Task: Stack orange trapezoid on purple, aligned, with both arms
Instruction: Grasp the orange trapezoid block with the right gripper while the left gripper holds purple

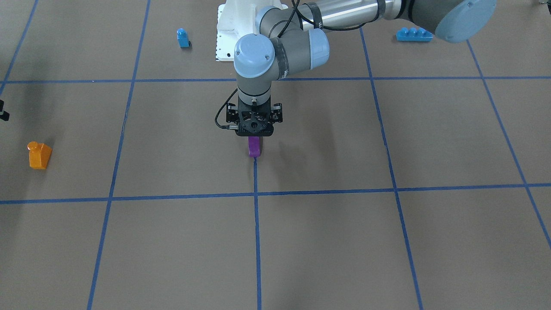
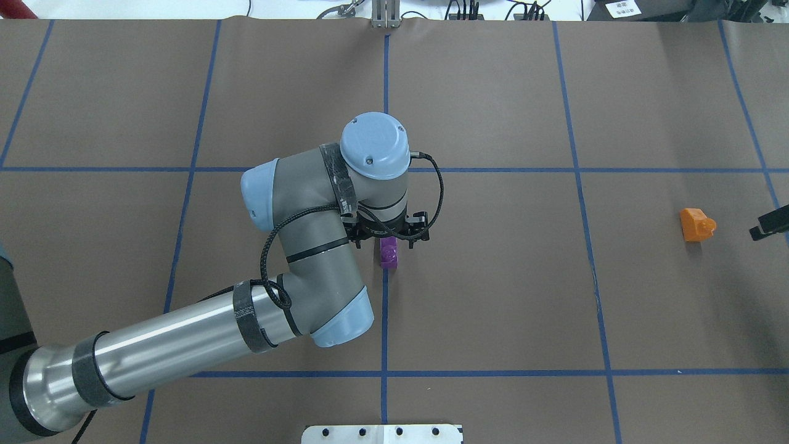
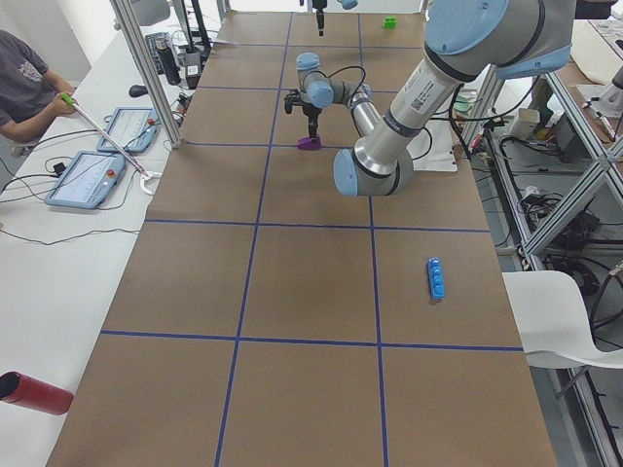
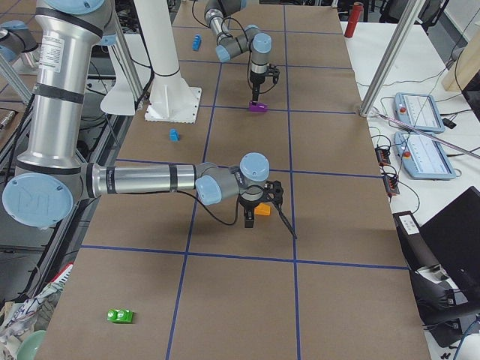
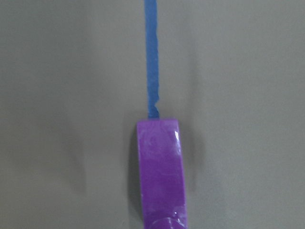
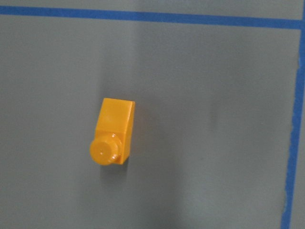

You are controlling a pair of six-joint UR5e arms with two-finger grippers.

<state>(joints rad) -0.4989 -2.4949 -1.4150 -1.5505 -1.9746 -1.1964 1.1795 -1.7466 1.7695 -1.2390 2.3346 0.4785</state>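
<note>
**A:** Brown paper [image 2: 493, 277] crossed by blue tape lines [image 1: 327, 190] covers the table. Where is the purple brick [image 1: 254, 146]?

**B:** Near centre, at the end of a tape line, seemingly resting on the paper. The left gripper [image 1: 255, 129] hangs straight over it. Its fingers are spread, not pinching. My guess is that it is lining up a pick.

**A:** And the orange brick [image 2: 696, 224]?

**B:** On the overhead view it is at 3 o'clock from the purple one, well apart, stud up and untouched. The right gripper [image 2: 769, 223] sits just beyond it at the frame edge, and its fingers are also spread. It is probably lining up a pick.

**A:** Any obstacles?

**B:** From the front camera, a small blue brick [image 1: 183, 38] sits at 11 o'clock from the purple and a long blue brick [image 1: 414, 34] at 2 o'clock. Both are far off. The left arm itself crowds the stacking spot.
</note>
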